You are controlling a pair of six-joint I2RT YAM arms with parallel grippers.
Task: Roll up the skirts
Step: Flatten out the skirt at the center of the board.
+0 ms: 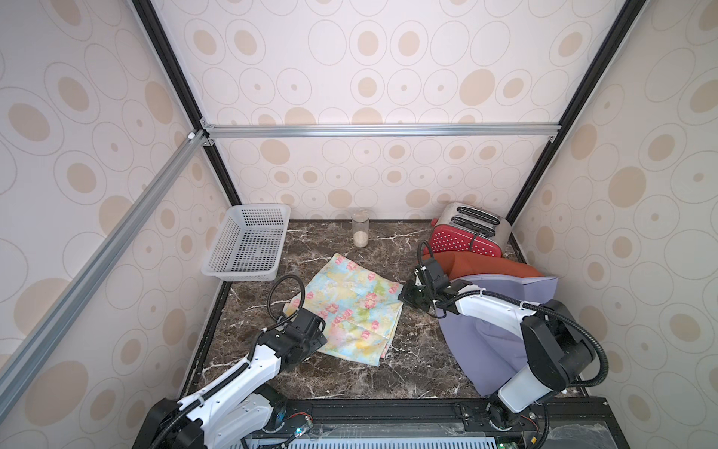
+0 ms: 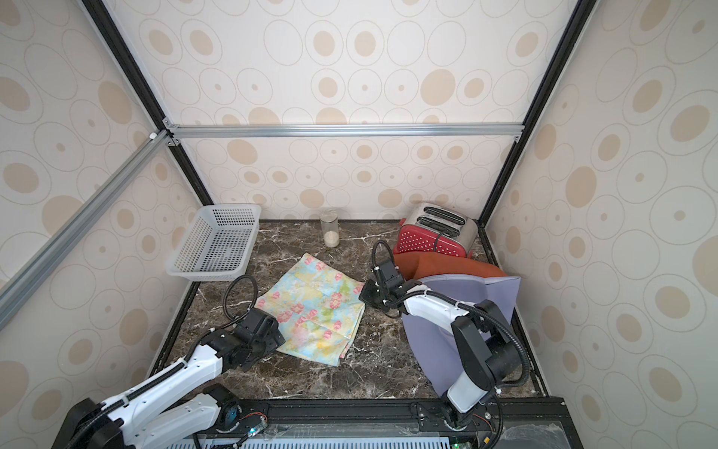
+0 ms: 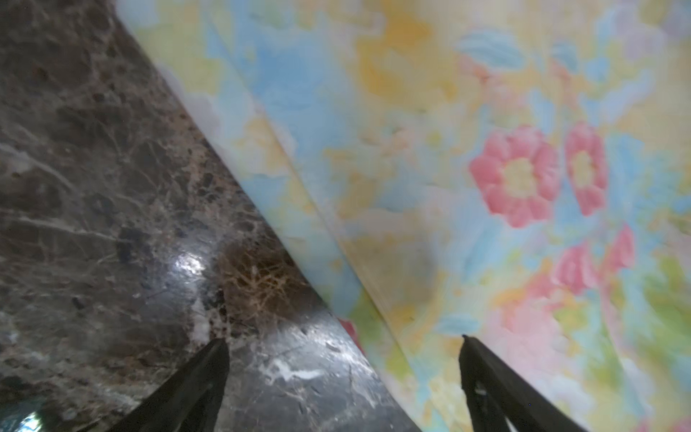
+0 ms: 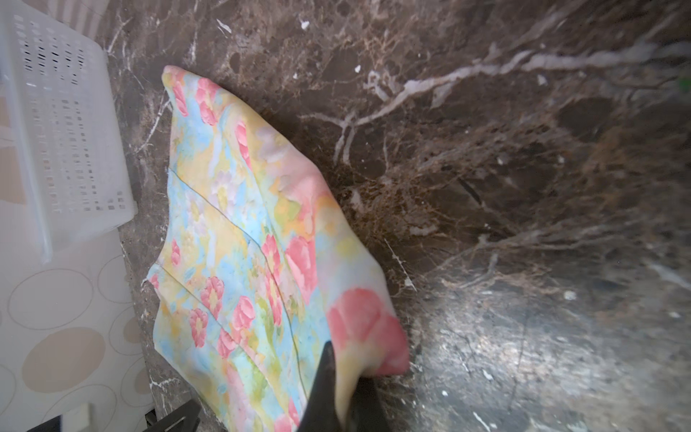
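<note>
Leaning forward over the table (image 1: pixel 349 381), the left arm is bent at the elbow and keeps its wrist low. The left tool (image 3: pixel 342 338) is released, with its fingers spread wide. One fingertip hangs over bare marble and the other over cloth, so the tool straddles the near left edge of the floral skirt (image 1: pixel 349 307). Whether either tip touches down cannot be told.

The right arm rises from its base, folds at the elbow and stretches its forearm inward. The right tool (image 4: pixel 342 374) is clenched on the floral skirt's right corner, and a bunch of the fabric is pinched between its fingers. The skirt lies mostly flat between the two tools.

The lavender skirt (image 1: pixel 478 350) is spread under the right forearm, to the right of that tool. The rust-orange skirt (image 1: pixel 485 266) lies just beyond it, on the tool's far side.
</note>
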